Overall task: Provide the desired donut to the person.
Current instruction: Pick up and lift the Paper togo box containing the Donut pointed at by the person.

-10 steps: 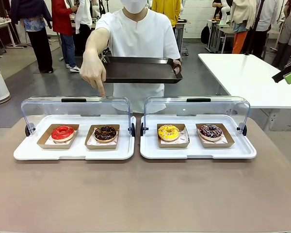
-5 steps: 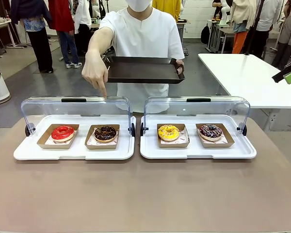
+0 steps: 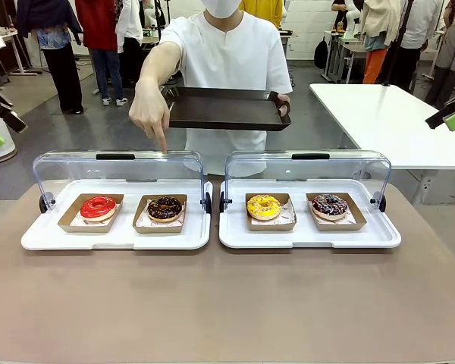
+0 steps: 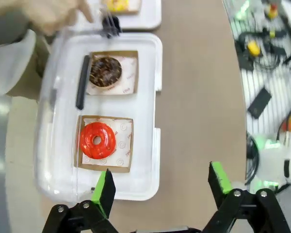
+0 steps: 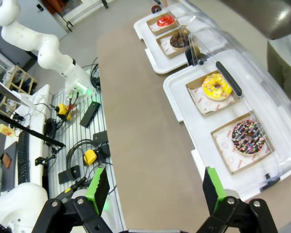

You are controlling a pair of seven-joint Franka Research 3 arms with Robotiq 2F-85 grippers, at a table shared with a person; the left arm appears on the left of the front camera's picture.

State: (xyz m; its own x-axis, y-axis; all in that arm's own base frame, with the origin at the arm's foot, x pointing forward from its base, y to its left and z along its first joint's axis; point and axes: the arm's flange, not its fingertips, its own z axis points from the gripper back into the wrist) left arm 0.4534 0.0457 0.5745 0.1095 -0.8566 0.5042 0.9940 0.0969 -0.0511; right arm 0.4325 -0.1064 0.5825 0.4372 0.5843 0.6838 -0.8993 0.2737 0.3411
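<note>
Front view: the person's hand [image 3: 149, 114] points at the chocolate donut [image 3: 164, 207]. My left gripper [image 4: 160, 168] and right gripper [image 5: 155, 169] gape empty

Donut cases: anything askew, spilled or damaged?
Nothing stands out. Red donut, chocolate donut, yellow donut and sprinkled donut each lie flat and whole; left lid and right lid are raised alike.

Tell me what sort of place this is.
Probably a robotics lab staged as a donut counter: four donuts sit in two lidded cases on a table, cables and electronics lie on a rack beside it, and a person holds a tray.
</note>
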